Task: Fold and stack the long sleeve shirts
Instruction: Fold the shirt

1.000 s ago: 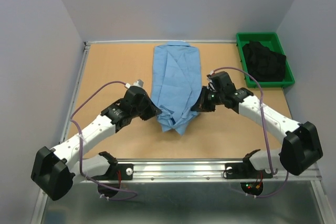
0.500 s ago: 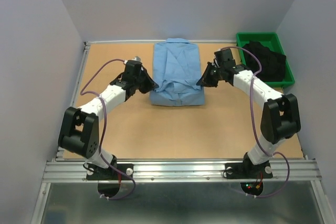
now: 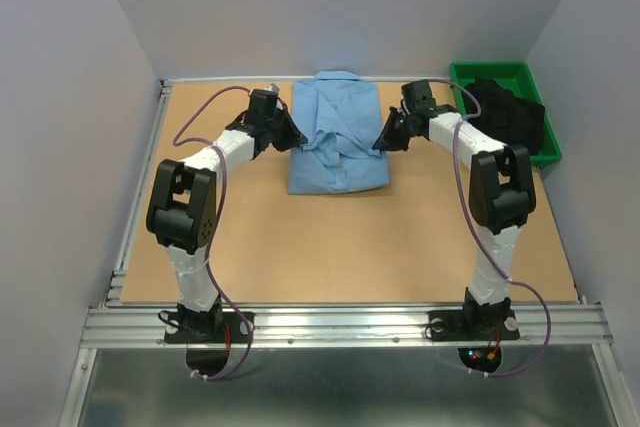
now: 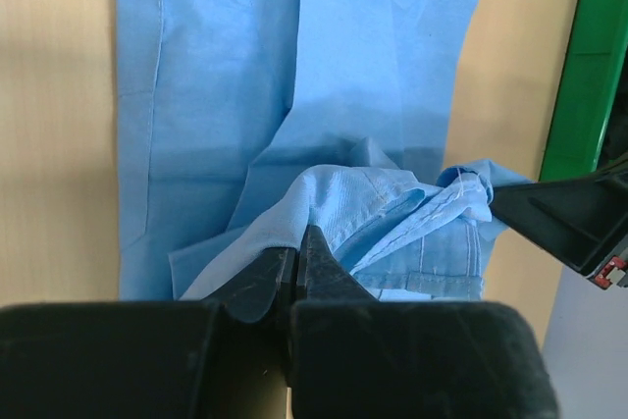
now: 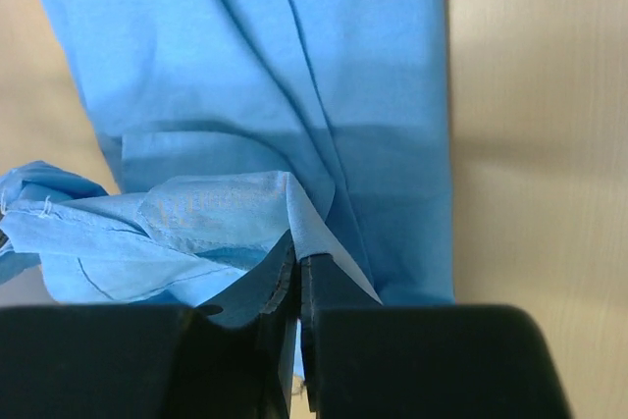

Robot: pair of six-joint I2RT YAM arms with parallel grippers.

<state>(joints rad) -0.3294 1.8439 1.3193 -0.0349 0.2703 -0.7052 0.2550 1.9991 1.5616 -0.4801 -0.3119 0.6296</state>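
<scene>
- The top external camera looks down from above and behind the arm bases, taking in the whole table, both arms and the green bin.
- The left wrist camera sits close behind the left gripper, facing down onto the light blue shirt.
- The right wrist camera sits equally close behind the right gripper.
- All three views share the shirt; the left wrist view also catches the bin's edge.

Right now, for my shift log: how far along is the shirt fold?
Done: the shirt is a narrow rectangle, no sleeves sticking out. In hand: the left gripper and right gripper are both shut on its near edge, raised over its middle. Left: lay that edge down, release, stack.
</scene>
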